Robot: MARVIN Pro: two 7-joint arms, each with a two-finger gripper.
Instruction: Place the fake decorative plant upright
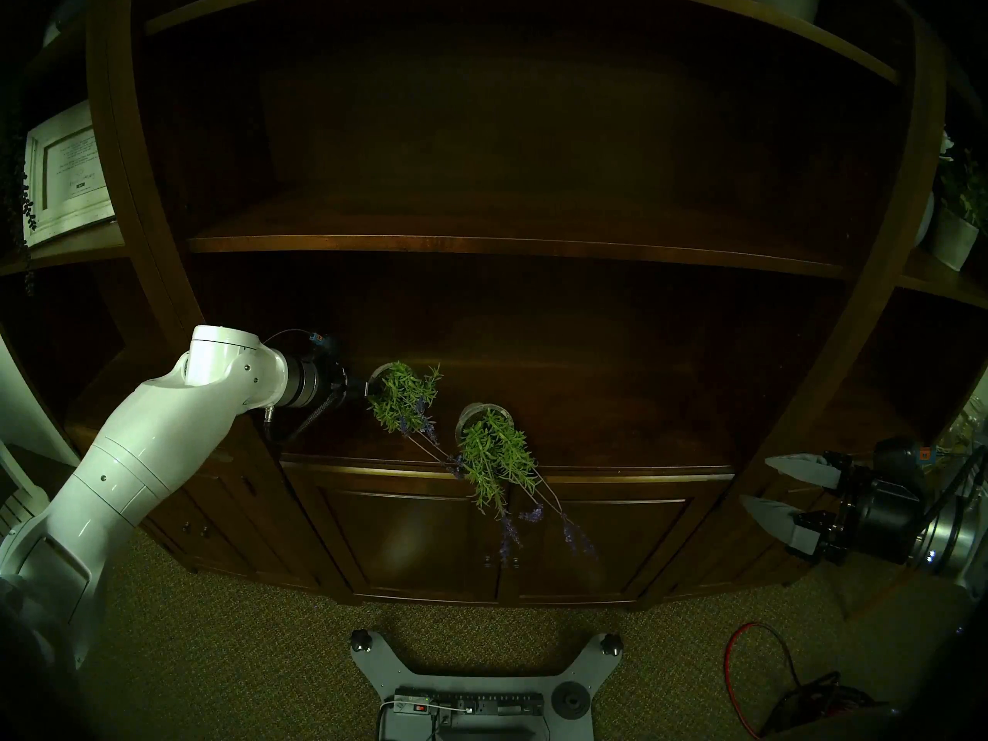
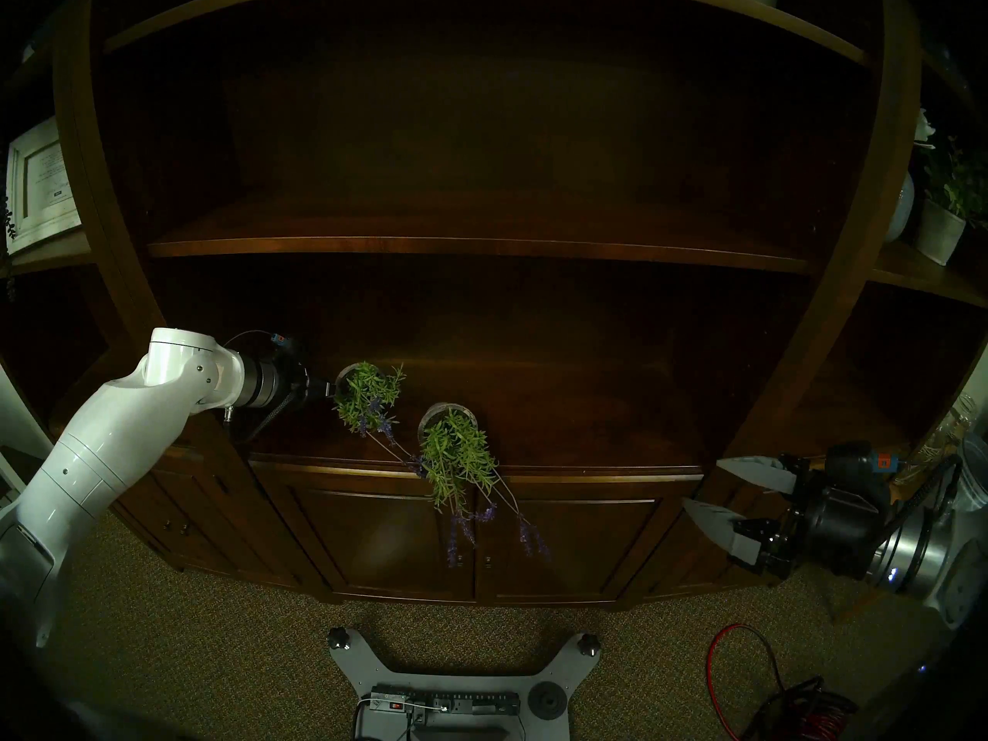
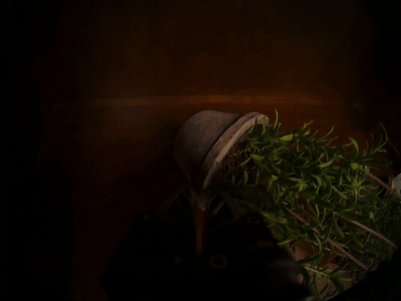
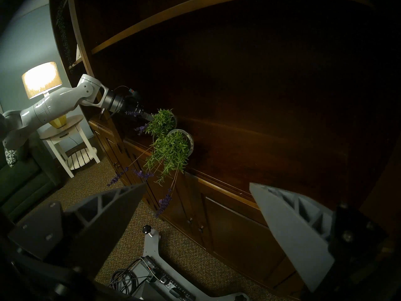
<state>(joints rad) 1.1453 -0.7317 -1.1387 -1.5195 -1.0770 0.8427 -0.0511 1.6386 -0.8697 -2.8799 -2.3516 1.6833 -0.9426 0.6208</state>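
Two tipped potted plants (image 1: 494, 451) on shelf (image 1: 615, 446), left fingers (image 1: 368, 389) clamp one pot rim (image 3: 225, 150), right fingers (image 1: 770, 483) spread apart, no legible writing

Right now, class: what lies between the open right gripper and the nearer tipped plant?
Only bare cabinet ledge separates right gripper from tipped plant, per the head view.

Two fake potted plants (image 1: 403, 397) (image 1: 494, 454) with grey pots, green sprigs and purple flower spikes, both tipped toward the cabinet ledge's (image 1: 615, 470) front edge, the left one's pot rim pinched by fingers (image 1: 369, 388), the right one's stems overhanging.
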